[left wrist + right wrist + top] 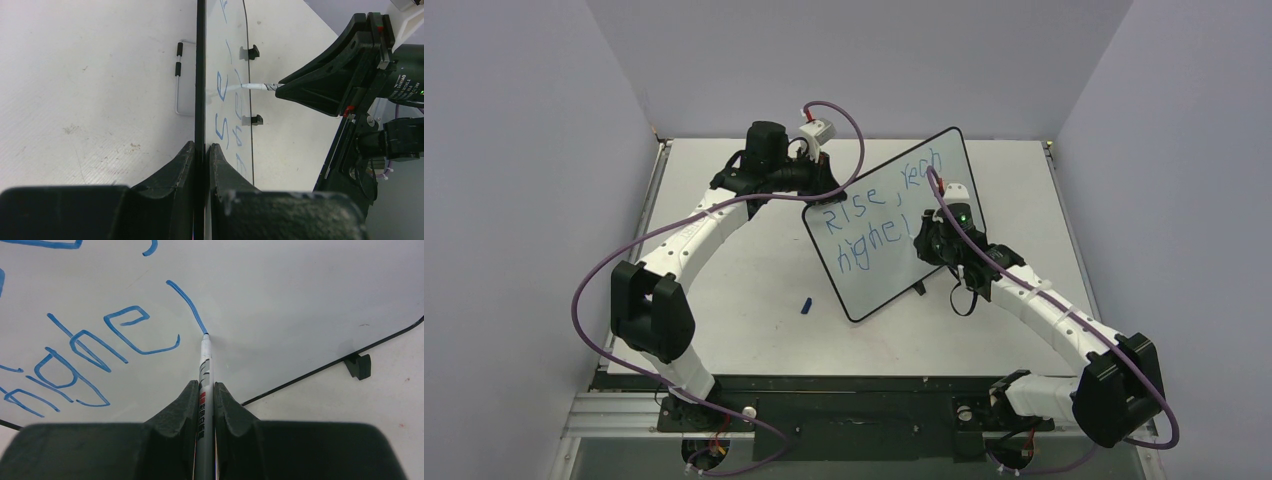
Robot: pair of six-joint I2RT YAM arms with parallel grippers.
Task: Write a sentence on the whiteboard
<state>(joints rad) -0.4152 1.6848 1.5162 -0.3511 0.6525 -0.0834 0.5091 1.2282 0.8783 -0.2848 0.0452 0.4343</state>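
The whiteboard [879, 278] stands tilted on the table's middle, and my left gripper [822, 192] is shut on its upper left edge. In the left wrist view the board's black frame [201, 75] runs straight between the fingers of that gripper [201, 146]. The sentence [879, 215] is blue handwriting in two lines, roughly "Rise," and another word over "highe" plus a fresh stroke. My right gripper [205, 385] is shut on a silver marker [205, 365], whose tip touches the board [300, 300] at the lower end of a blue stroke after the "e" [135, 330].
A small blue cap [806, 305] lies on the table left of the board's lower corner. A black foot [360, 365] sticks out from the board's edge. A bent wire stand [178, 80] lies behind the board. Grey walls close in on three sides.
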